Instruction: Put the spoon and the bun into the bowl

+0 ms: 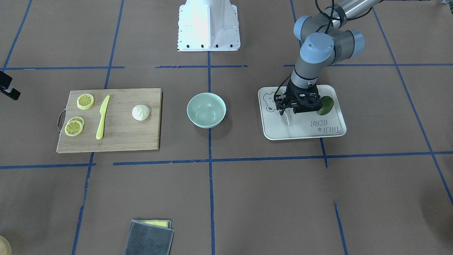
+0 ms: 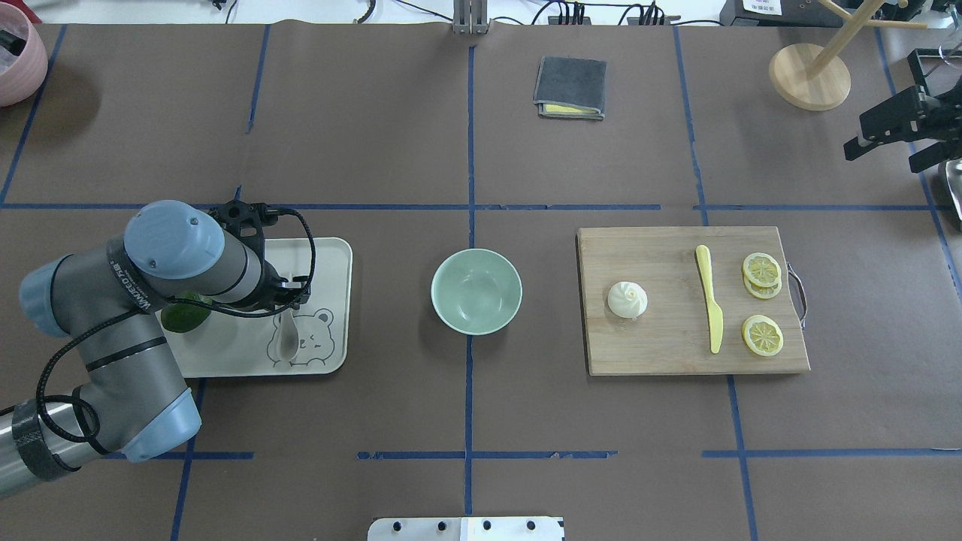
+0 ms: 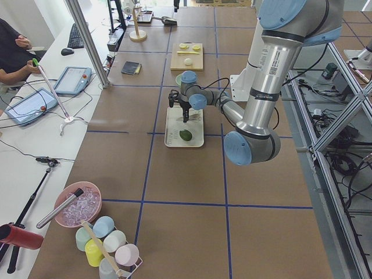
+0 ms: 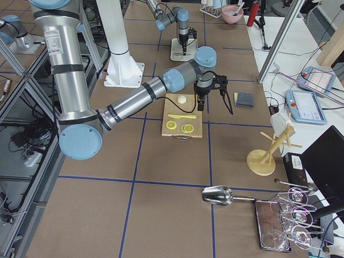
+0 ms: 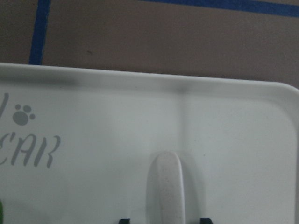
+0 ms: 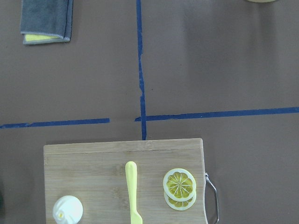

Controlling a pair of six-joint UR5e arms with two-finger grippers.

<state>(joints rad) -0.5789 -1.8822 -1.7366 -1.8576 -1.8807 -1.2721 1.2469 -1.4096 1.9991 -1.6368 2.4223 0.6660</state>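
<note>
Straddling the spoon (image 2: 285, 340) with my left gripper (image 5: 163, 220), I have the jaws parted, a dark fingertip (image 5: 124, 220) showing on each side of the handle with a sliver of tray between, so nothing is clamped yet. The spoon lies flat on the white tray (image 2: 331, 255), scoop toward my base, just beside the dark green avocado (image 2: 184, 317). I judge the main risk to be slip: the handle is smooth, speckled off-white plastic, thick and rounded, and it could squirt out or roll as the pads close. The tray is glossy and light too, so a skewed pinch could drag it or tip the spoon's deep oval scoop sideways. Pressing too low could jam my tips against the tray floor. The bowl (image 2: 476, 297) stands empty mid-table, pale mint, smooth-walled and round; a spoon let go from too high could clatter out or nudge it. The bun (image 2: 627, 300), white, soft-looking and pleated, sits on the wooden cutting board (image 2: 661, 346) near the yellow knife (image 2: 710, 308), and might dent if squeezed hard. My right gripper (image 2: 857, 139) hangs well beyond the board; its jaws stand wide open.
</note>
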